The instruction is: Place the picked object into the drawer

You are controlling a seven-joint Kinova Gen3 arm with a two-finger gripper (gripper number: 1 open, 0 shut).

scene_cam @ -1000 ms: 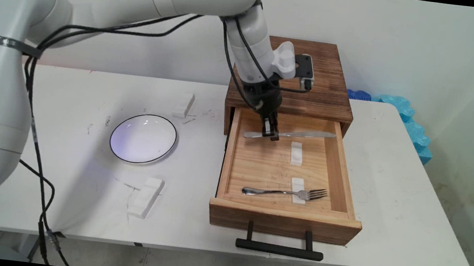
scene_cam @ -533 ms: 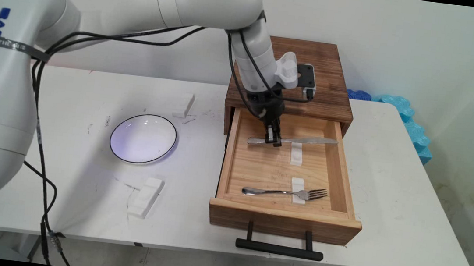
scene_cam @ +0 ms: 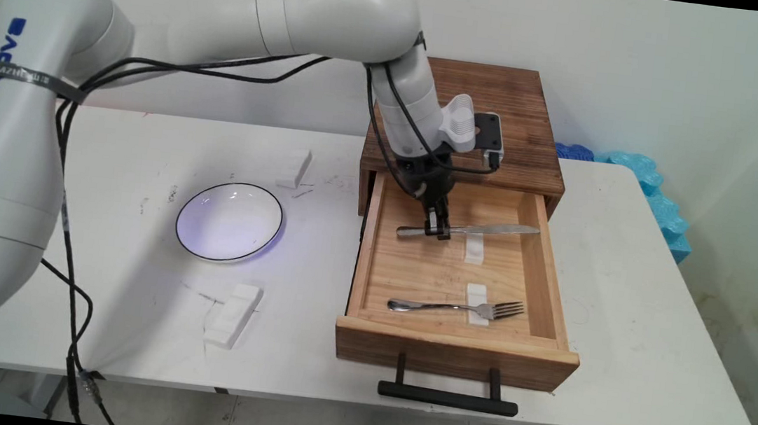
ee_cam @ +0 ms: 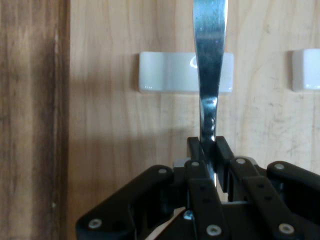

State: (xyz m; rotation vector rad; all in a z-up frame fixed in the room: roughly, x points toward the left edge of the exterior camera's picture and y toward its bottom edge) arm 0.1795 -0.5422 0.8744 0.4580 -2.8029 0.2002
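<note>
Black two-finger gripper (scene_cam: 438, 231) clamped tight on handle of flat silver table knife (scene_cam: 490, 228), inside open light-wood drawer (scene_cam: 363, 260). Blade crosses small white plastic rest block (ee_cam: 165, 72); silver fork (scene_cam: 460, 308) lies nearer the drawer front.

A white table (scene_cam: 621, 322) was seen, on which several things were set. A white plate with a dark rim (scene_cam: 229, 221) lay on its left half, with one small white block (scene_cam: 294, 168) behind it and another (scene_cam: 232, 315) nearer the front edge. A dark wooden box (scene_cam: 494, 122) stood towards the back, its light wooden drawer (scene_cam: 452, 350) pulled out forward.
</note>
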